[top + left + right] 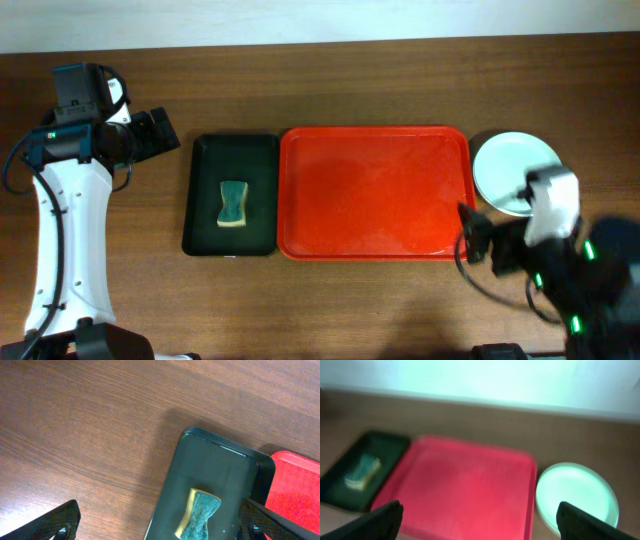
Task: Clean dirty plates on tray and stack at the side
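Plates (510,165) sit as one pale round pile on the table (350,300), just off the 3 o'clock rim of the red tray (375,190). I see bare wood along its 6 o'clock edge. Left pincer (165,132) and right pincer (468,233) both gape wide, holding nothing.

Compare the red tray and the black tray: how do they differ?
The red tray is wider than the black tray. The red tray is bare; the black tray holds a sponge. Both are rectangular with rounded corners and raised rims, lying side by side.
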Robot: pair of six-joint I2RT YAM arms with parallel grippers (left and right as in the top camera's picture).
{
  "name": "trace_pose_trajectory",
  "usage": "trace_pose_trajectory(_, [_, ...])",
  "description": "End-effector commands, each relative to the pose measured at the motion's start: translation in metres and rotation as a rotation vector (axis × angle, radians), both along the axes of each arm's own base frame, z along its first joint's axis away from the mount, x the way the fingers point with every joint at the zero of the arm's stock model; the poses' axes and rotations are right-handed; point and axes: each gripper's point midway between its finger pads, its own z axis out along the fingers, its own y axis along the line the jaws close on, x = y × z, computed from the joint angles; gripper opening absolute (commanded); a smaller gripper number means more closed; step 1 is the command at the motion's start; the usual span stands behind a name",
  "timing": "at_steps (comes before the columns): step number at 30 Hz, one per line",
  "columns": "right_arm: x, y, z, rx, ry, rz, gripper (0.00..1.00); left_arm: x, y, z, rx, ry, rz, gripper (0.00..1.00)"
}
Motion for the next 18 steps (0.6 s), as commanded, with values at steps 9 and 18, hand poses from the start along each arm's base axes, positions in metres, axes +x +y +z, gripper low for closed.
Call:
trace_pose_trajectory(9, [-0.042,-0.006,-0.055,0.005,-0.274,-0.032,0.99,0.0,0.001,0.005,-0.007,-0.015,0.013,0.99])
trace_pose_trajectory(18, [-0.012,-0.004,-0.033,0.009,-0.62,-0.008,0.99,0.0,0.001,0.005,-0.007,-0.015,0.013,0.99])
